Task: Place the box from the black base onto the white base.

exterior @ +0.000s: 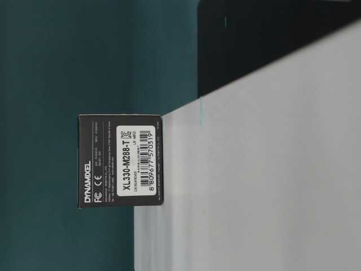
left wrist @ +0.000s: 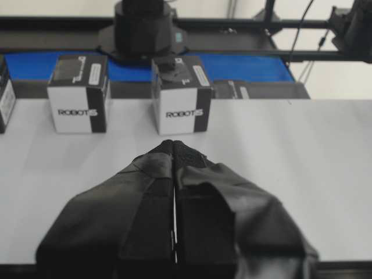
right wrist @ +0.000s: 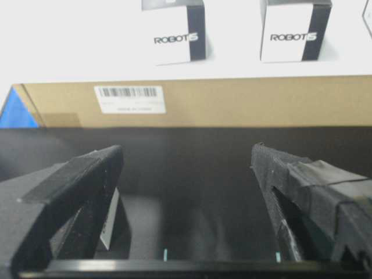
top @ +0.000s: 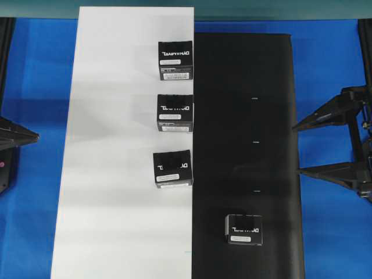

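Nearest the left wrist camera, the left gripper (left wrist: 175, 145) filled the lower half of its frame with its fingers pressed flat together, holding nothing, hovering over the blue tabletop left of the white base (left wrist: 290, 174). Overhead, that gripper showed only as a dark wedge at the left edge (top: 17, 135), well apart from every box.

Three black boxes already stood on the white base (top: 116, 145) in a column along its right edge, the topmost (top: 175, 60), the middle one (top: 175, 113) and the lowest (top: 172, 168). One box (top: 244, 228) remained on the black base (top: 250, 116), low in the overhead frame and near the sheet's middle. Blue tabletop (top: 331, 87) showed on both sides of the two sheets.

The right gripper (top: 299, 148) sat at the right edge of the overhead frame with its fingers spread wide and empty; in its own wrist view the two fingers (right wrist: 75, 174) framed bare black sheet, with the last box barely visible behind the left one.

Judging from this, the step in hand was the approach to the fourth box. The next move called for the right gripper to swing toward the lower part of the overhead frame, settle its open fingers around the box's sides, close, lift and carry it leftward onto the white base below the third box.
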